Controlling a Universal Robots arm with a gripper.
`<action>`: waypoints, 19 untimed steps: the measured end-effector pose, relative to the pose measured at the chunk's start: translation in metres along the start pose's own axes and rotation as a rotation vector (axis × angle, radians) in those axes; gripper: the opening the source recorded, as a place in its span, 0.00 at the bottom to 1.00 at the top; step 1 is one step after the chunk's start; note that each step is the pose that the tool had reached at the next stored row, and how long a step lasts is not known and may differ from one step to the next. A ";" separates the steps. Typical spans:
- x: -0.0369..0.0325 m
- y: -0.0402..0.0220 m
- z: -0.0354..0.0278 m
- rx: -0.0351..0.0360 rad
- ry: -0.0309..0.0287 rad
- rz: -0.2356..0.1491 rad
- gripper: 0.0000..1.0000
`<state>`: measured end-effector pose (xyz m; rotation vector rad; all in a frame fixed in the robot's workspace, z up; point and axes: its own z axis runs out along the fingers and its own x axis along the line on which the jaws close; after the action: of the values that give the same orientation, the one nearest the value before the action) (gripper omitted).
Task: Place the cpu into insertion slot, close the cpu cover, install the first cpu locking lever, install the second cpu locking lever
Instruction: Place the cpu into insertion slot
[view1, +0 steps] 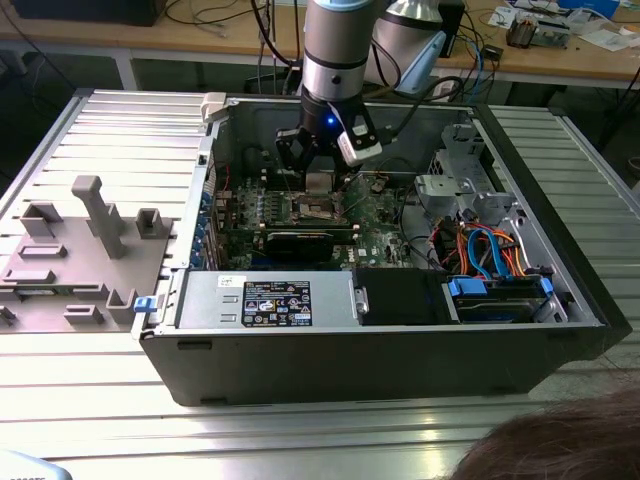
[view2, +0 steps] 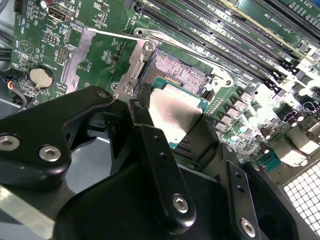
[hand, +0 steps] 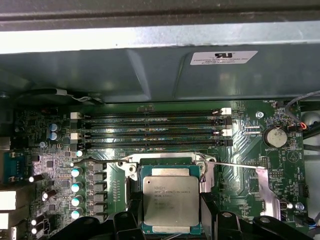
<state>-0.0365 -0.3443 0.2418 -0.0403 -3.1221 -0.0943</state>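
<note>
My gripper (view1: 318, 172) hangs inside the open computer case (view1: 190, 300), over the motherboard. It is shut on the cpu (view2: 172, 117), a flat square chip with a dull silvery top, which its black fingers (view2: 145, 107) clamp from two sides. The cpu (hand: 167, 201) hovers just above the insertion slot (view2: 180, 70), whose bare contact field shows beyond the chip's far edge. The cpu cover (view2: 77, 57), a silvery plate, is swung away to one side of the slot. Two thin wire locking levers (hand: 235, 166) stick out sideways from the slot frame (hand: 167, 161).
Several memory slots (hand: 150, 131) run just behind the socket, and the case wall (hand: 150, 70) rises beyond them. A black card (view1: 300, 243), the power supply (view1: 265, 300) and drive bays with orange and blue cables (view1: 480, 255) fill the rest. A grey fixture (view1: 90, 250) lies outside, at the exterior view's left.
</note>
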 end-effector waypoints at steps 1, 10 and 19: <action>0.0000 0.0000 0.0002 0.0001 0.0000 0.000 0.54; -0.0001 -0.0003 0.0048 0.0001 -0.0001 0.000 0.54; -0.0001 -0.0004 0.0062 0.0000 0.0000 0.000 0.54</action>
<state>-0.0366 -0.3443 0.2356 -0.0402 -3.1221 -0.0943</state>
